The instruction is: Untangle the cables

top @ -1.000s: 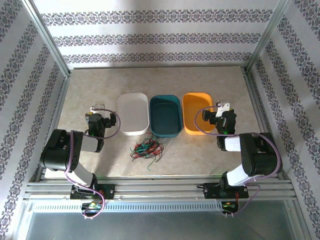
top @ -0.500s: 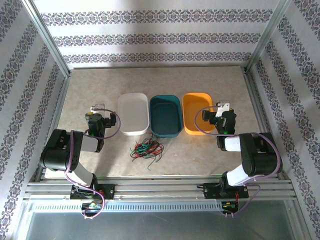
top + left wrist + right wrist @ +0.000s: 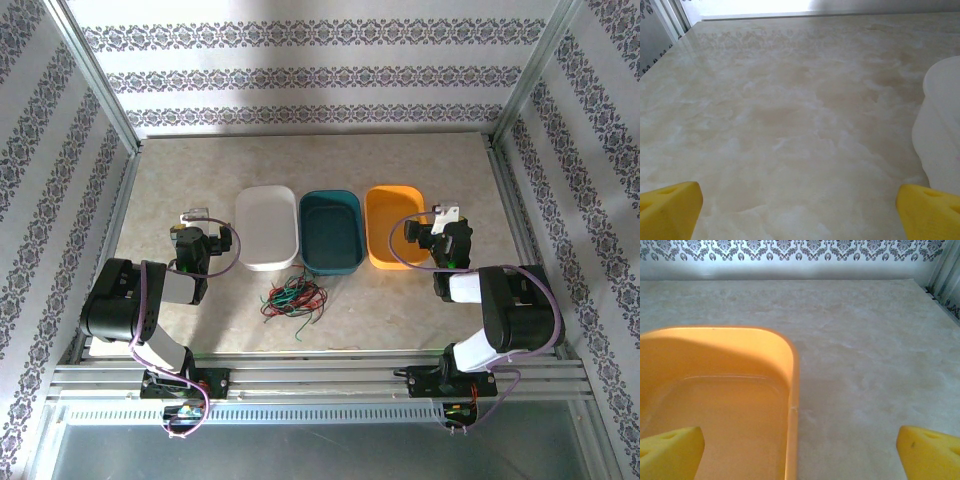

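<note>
A tangled bundle of thin red, green and black cables (image 3: pixel 293 298) lies on the marble table, just in front of the white and teal trays. My left gripper (image 3: pixel 195 214) rests to the left of the white tray, well apart from the bundle. Its yellow fingertips (image 3: pixel 670 207) stand wide, the gripper (image 3: pixel 802 210) open over bare table. My right gripper (image 3: pixel 448 213) sits at the right side of the orange tray. It (image 3: pixel 802 452) is open too, one yellow fingertip (image 3: pixel 670 450) over the tray's inside.
Three empty trays stand in a row: white (image 3: pixel 267 228), teal (image 3: pixel 331 231) and orange (image 3: pixel 393 226). The white tray's edge (image 3: pixel 940 135) is close on my left gripper's right. The orange tray's rim (image 3: pixel 790 390) runs under my right gripper. Metal frame rails (image 3: pixel 320 375) border the table.
</note>
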